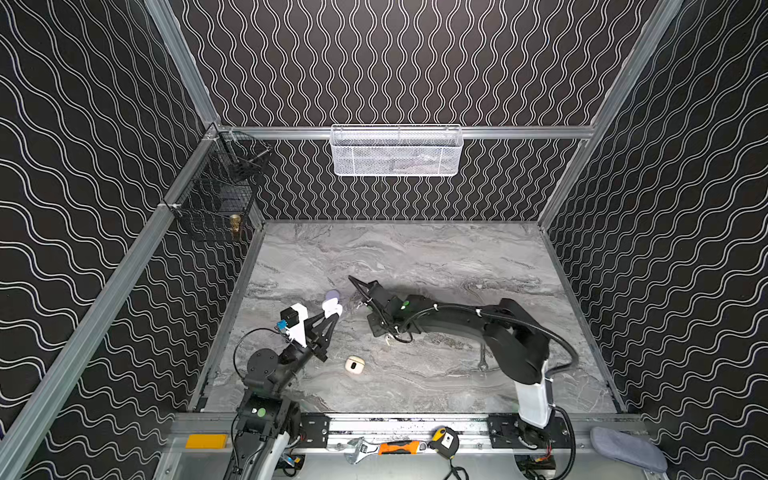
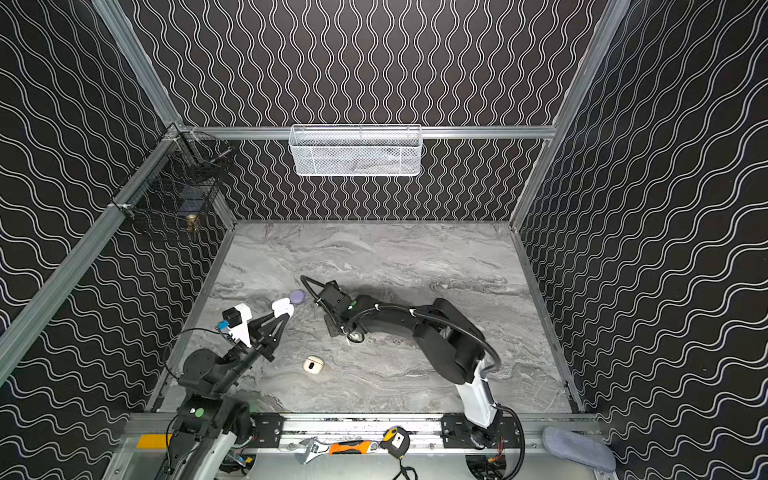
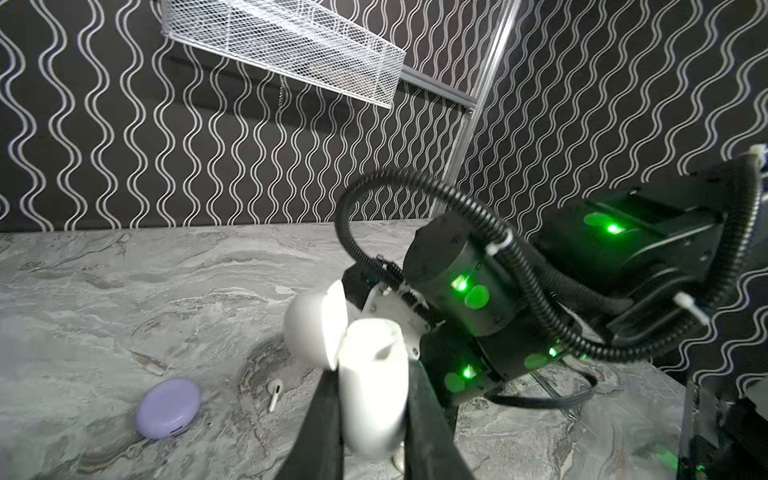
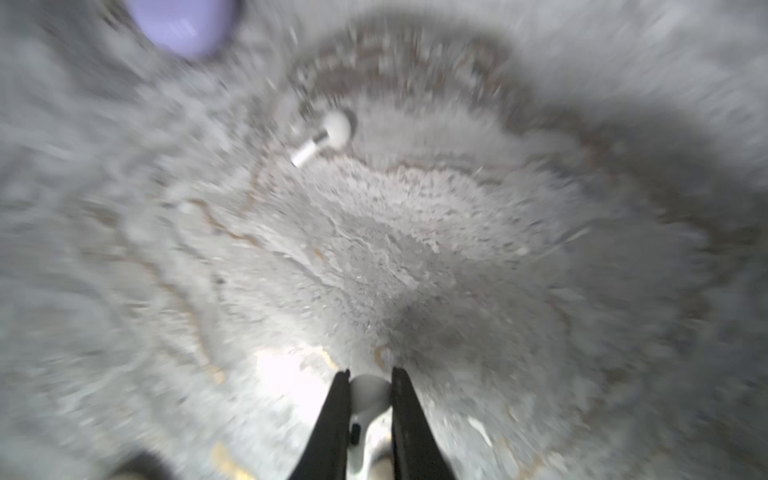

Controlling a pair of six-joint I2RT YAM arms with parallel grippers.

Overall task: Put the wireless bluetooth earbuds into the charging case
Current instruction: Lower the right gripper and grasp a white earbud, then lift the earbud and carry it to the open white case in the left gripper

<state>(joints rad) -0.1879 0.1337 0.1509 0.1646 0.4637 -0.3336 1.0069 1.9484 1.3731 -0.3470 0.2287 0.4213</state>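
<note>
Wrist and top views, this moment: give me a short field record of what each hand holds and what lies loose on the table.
left hand: shut on the white charging case, lid open
right hand: shut on a white earbud
loose earbud: lying on the table, clear of both hands
lavender case: closed, on the table beyond the white charging case
cream case: on the table, nearer the front edge

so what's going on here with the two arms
The left gripper holds a white charging case with its lid open. The right gripper is shut on a white earbud low over the marble table, so that earbud is not in the case yet. A second earbud lies loose near a closed lavender case, and a cream case sits apart from both.
</note>
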